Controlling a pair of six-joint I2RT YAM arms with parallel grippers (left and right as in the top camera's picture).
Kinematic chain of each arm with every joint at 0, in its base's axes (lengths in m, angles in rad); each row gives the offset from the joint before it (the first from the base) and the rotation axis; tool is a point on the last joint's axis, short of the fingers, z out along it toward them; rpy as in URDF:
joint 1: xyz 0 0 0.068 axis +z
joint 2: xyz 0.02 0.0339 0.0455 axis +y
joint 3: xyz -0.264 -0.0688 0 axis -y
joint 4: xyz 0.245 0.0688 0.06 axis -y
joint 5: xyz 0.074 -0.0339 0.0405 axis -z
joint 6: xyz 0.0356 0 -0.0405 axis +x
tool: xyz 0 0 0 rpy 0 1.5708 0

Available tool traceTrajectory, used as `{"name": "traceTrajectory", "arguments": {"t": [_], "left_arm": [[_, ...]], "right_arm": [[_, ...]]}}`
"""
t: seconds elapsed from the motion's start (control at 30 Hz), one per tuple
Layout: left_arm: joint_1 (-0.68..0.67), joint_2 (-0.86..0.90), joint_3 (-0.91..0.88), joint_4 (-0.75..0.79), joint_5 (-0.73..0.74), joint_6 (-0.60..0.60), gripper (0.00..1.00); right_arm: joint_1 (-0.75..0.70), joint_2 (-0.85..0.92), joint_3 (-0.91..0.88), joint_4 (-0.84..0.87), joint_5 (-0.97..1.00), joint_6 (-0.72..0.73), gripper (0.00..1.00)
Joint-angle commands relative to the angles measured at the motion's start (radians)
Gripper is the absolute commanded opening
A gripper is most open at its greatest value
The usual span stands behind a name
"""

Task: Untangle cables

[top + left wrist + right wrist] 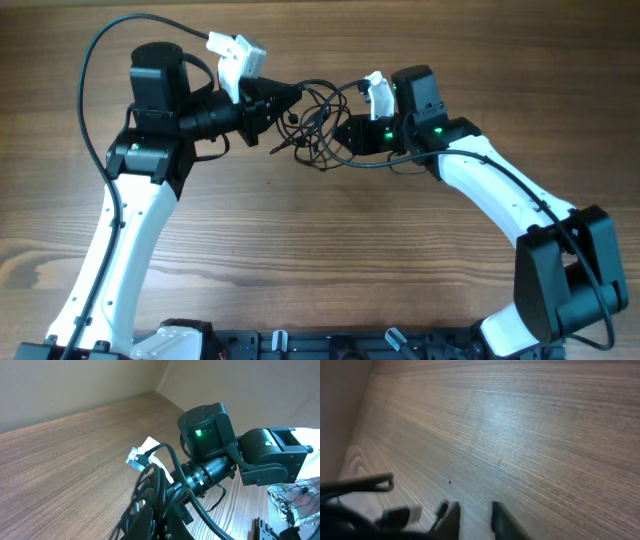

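The cables (312,122) are a tangle of thin black wires hanging in the air between my two grippers. My left gripper (278,108) reaches in from the left and is shut on several strands. In the left wrist view the wires (159,491) run up between its fingers (172,530), and my right gripper's silver-and-white camera and bracket show behind the bundle. My right gripper (343,135) sits at the tangle's right edge. In the right wrist view its fingers (476,520) are slightly apart with nothing between them. A small black plug (442,508) and a white-tipped plug (402,515) lie just to their left.
The wooden table (330,250) extends all round the tangle. The right arm's wrist with its green light (207,435) fills the middle of the left wrist view. A thick black arm cable (105,40) arcs over the left arm. A black rail (330,345) runs along the front edge.
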Motion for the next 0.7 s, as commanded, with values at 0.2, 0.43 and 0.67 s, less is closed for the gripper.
{"name": "traceTrajectory", "arguments": {"t": [0.2, 0.43, 0.67], "left_arm": [[0.006, -0.021, 0.017, 0.007, 0.019, -0.005, 0.04], [0.015, -0.021, 0.017, 0.007, -0.011, -0.005, 0.04], [0.089, -0.021, 0.017, 0.007, -0.011, -0.006, 0.04]], "right_arm": [[-0.014, 0.016, -0.003, -0.032, 0.021, -0.007, 0.07], [-0.038, 0.016, -0.003, -0.109, 0.278, 0.108, 0.05], [-0.152, 0.016, -0.003, -0.175, 0.362, 0.121, 0.04]]}}
